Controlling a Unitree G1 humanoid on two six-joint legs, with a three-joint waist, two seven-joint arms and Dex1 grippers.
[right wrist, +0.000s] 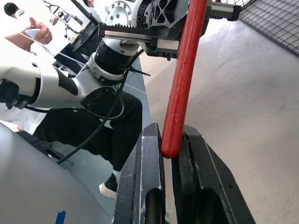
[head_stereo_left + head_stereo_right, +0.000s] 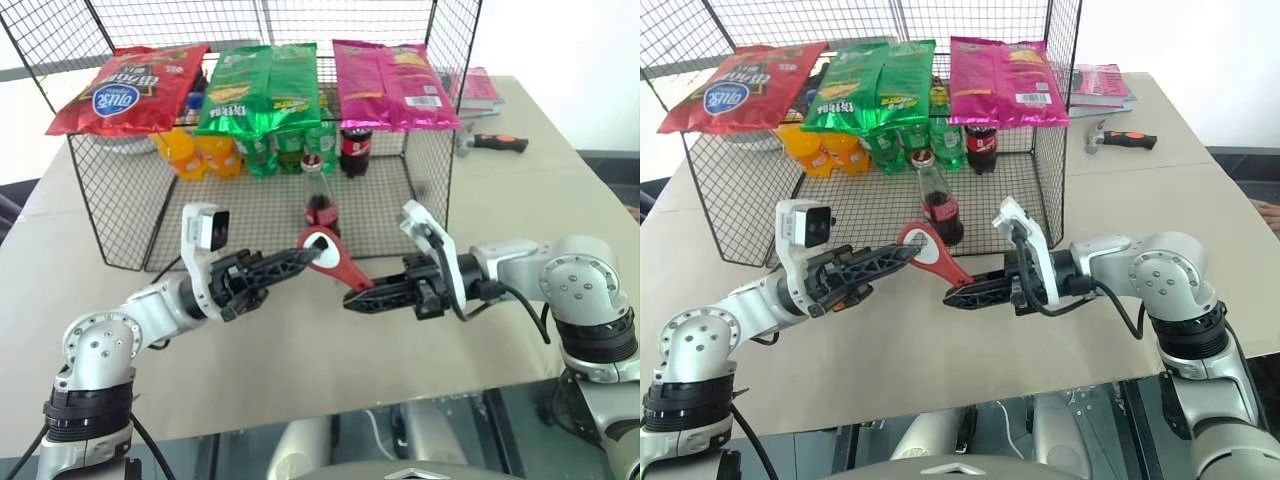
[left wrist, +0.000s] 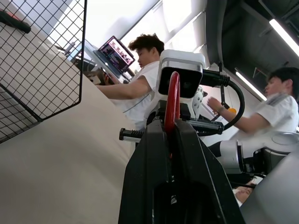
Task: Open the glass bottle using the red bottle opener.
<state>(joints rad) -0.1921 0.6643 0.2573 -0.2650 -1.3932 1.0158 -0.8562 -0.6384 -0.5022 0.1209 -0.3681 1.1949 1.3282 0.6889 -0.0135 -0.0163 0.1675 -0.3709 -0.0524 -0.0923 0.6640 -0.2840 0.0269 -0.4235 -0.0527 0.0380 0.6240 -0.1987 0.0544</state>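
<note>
Both pincers grip the red bottle opener (image 2: 335, 258) above the desk (image 2: 300, 340): left pincer (image 2: 300, 260) at the ring, right pincer (image 2: 358, 298) on the handle tip. The glass bottle (image 2: 937, 200) stands just behind. That tiny tip hold might slip, and the opener could swing into the bottle and tip it.
</note>
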